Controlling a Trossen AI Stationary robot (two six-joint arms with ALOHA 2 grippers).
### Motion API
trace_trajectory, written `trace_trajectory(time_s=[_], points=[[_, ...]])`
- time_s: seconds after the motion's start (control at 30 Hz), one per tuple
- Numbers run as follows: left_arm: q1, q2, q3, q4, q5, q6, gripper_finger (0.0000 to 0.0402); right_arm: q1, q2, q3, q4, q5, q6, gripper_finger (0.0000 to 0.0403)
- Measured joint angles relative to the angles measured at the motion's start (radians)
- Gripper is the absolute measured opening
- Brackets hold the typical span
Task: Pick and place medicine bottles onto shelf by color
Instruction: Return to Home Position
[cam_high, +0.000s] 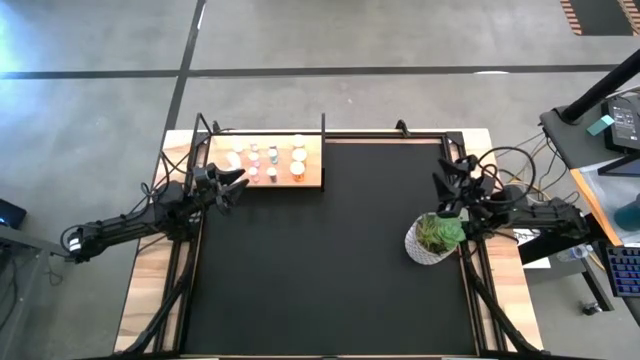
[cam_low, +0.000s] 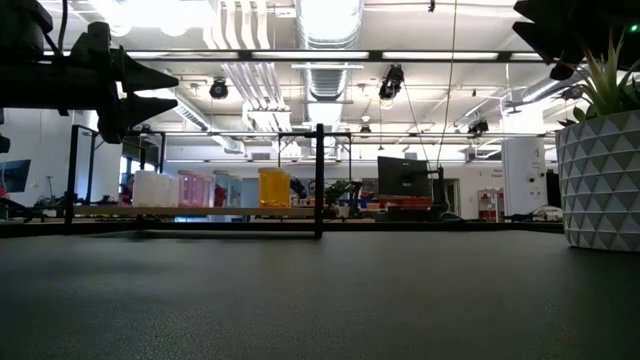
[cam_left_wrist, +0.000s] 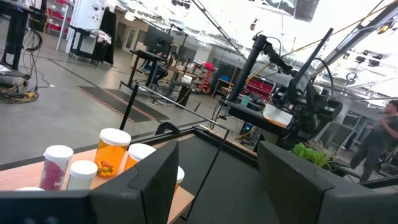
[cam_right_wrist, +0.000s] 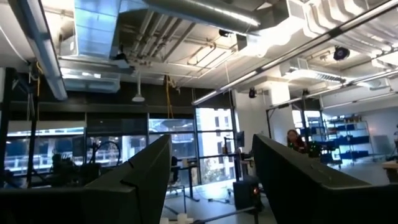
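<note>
The bottles (cam_high: 268, 160) are all standing upright on the shelf (cam_high: 313, 166), caps up, in short rows at the far left corner of the black mat (cam_high: 330, 270). From table height a white one (cam_low: 155, 188), a pink one (cam_low: 195, 190) and an orange one (cam_low: 273, 187) are showing side by side along the board. None are lying out on the mat, so the sorting is looking finished and the only work left is getting the arms clear.

The left gripper (cam_high: 236, 186) is hovering just beside the shelf's left near corner, pointing across it. Its fingers are spread wide and are carrying nothing. In its own wrist view an orange bottle (cam_left_wrist: 114, 152) and a pink one (cam_left_wrist: 57, 165) are sitting close by, off to one side of the open gap and not inside it. That is the relation the next move is turning on: the bottles are lying ahead of and beside this hand, tall axis vertical and easy to tip. A straight pull back along the arm's own line, away from the board, is looking like the safe way out. A sideways swing would be risking the nearest caps.

The right gripper (cam_high: 452, 186) is waiting well apart, at the mat's right edge just beyond the potted plant (cam_high: 432, 240). Its fingers are also parted and empty.
</note>
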Motion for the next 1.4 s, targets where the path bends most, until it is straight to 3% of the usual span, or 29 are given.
trace_trajectory(time_s=[1.4], points=[[0.000, 0.000, 0.000, 0.000, 0.000, 0.000, 0.0203, 0.001, 0.010, 0.000, -0.012, -0.001, 0.018, 0.0215]])
